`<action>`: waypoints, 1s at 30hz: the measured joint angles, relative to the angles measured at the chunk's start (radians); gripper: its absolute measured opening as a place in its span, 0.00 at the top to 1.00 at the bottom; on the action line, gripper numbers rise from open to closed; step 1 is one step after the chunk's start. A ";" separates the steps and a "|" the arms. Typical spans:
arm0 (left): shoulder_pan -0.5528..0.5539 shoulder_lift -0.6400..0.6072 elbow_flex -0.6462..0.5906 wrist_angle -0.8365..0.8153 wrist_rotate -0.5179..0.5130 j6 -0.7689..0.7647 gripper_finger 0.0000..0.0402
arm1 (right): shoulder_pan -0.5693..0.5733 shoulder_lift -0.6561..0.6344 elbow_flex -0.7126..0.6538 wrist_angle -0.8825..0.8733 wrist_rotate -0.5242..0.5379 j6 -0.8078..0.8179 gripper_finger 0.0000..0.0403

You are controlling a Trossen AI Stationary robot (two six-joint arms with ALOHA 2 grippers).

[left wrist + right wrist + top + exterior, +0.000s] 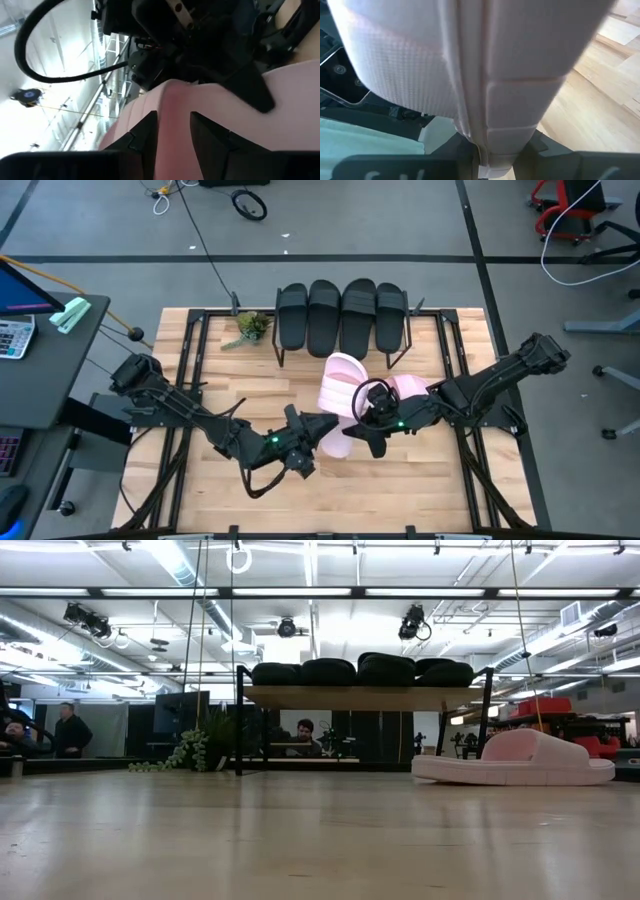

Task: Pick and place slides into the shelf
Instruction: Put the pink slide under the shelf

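Observation:
Four black slides [340, 315] sit side by side on the plank top of the shelf [360, 697] at the table's far middle. One pale pink slide [338, 392] is held on edge above the table's middle by my right gripper. My left gripper [318, 438] is part open at its near end. My right gripper [372, 420] is shut on its right side. The second pink slide [515, 760] lies sole down on the table, partly under the right arm [412, 388]. Neither gripper shows in the low view. My left gripper is at the near end of the pink slide [172, 112] with its two fingers [142, 137] apart, coming from the table's left and near side. The slide is off the table. My right gripper pinches the thin side edge of the same slide's sole [507, 120] between its fingers [540, 145], coming from the table's right. The slide stands on edge, textured sole face [405, 65] turned sideways.
A small green plant [250, 328] stands left of the shelf. The slatted wooden tabletop [200, 480] has free room along its near and left parts. A desk with a calculator [15, 335] stands beyond the left edge. People sit in the room behind [305, 732].

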 joint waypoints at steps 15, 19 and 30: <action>0.046 0.000 0.000 0.074 0.001 0.062 0.70 | -0.003 0.000 0.000 0.008 -0.016 -0.010 0.80; 0.070 0.000 0.000 0.078 0.001 0.019 0.70 | -0.004 0.000 0.000 0.007 -0.020 -0.009 0.79; 0.059 0.000 0.000 0.113 0.000 0.006 0.95 | -0.005 0.000 0.000 0.016 -0.029 -0.068 0.73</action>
